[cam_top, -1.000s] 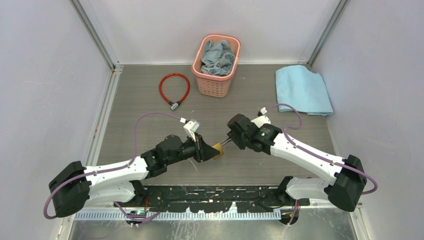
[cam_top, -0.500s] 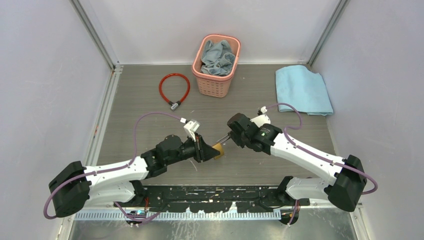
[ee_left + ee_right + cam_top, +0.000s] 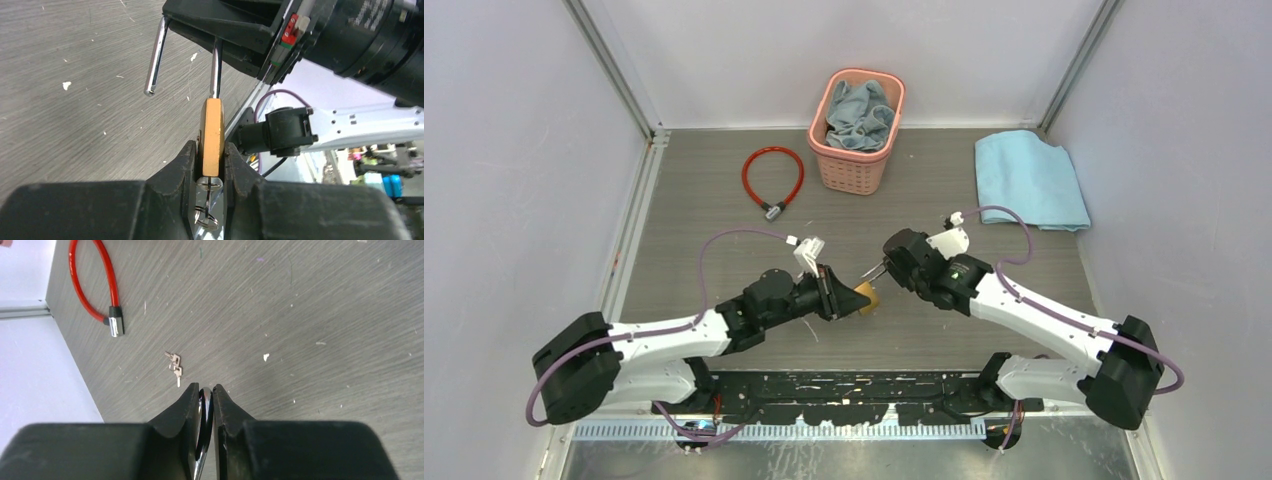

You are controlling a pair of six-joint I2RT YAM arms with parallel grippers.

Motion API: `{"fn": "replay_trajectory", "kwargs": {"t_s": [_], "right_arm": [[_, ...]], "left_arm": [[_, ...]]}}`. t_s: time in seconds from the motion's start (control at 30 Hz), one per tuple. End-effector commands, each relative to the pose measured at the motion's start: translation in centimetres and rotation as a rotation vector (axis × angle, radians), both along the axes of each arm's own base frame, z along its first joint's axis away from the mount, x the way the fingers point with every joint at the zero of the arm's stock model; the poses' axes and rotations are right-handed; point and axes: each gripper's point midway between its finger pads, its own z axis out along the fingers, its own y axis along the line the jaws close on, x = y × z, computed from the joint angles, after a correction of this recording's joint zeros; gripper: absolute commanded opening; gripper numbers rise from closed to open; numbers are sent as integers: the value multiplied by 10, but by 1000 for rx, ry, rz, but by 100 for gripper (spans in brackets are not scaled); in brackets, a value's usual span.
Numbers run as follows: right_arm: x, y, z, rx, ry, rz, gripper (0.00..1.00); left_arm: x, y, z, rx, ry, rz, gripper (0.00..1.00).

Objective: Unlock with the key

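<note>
Brass padlock (image 3: 212, 131) sits dead centre of the left wrist view. Its chrome shackle (image 3: 156, 55) has one leg free of the body, and the key (image 3: 208, 183) is in the base. Left gripper (image 3: 210, 150) pinches the body tight; right gripper (image 3: 205, 388) is clamped on the shackle. The arms meet mid-frame over the grey table (image 3: 310, 305), with a red cable lock (image 3: 92, 285) upper left.

We are reading no text, number or brand in any view. In the left wrist view we are making out faint pale print on the black motor housing (image 3: 372, 22) at top right, but it is proving too small and blurred to decipher.
</note>
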Motion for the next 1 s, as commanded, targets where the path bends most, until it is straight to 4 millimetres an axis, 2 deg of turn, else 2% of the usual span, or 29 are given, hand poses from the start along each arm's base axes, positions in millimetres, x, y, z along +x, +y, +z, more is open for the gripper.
{"fn": "replay_trajectory", "kwargs": {"t_s": [0.0, 0.2, 0.3, 0.47, 0.67, 0.8, 0.97], "right_arm": [[24, -22, 21, -36, -193, -81, 1], [37, -36, 27, -8, -366, -146, 1], [38, -44, 27, -24, -402, -171, 1], [38, -49, 16, -49, -413, -178, 1], [42, -46, 6, -37, -439, -170, 1], [44, -44, -7, -66, -420, -164, 1], [48, -43, -19, -88, -405, -163, 1]], "left_arm": [[25, -12, 25, -114, 88, 113, 0], [32, -27, 15, -127, 205, 112, 0], [36, -31, 1, -89, 238, 120, 0], [44, -37, -27, -34, 307, 136, 0], [46, -47, -57, -1, 387, 119, 0], [46, -45, -78, 24, 427, 139, 0], [47, -45, -95, 39, 453, 150, 0]]}}
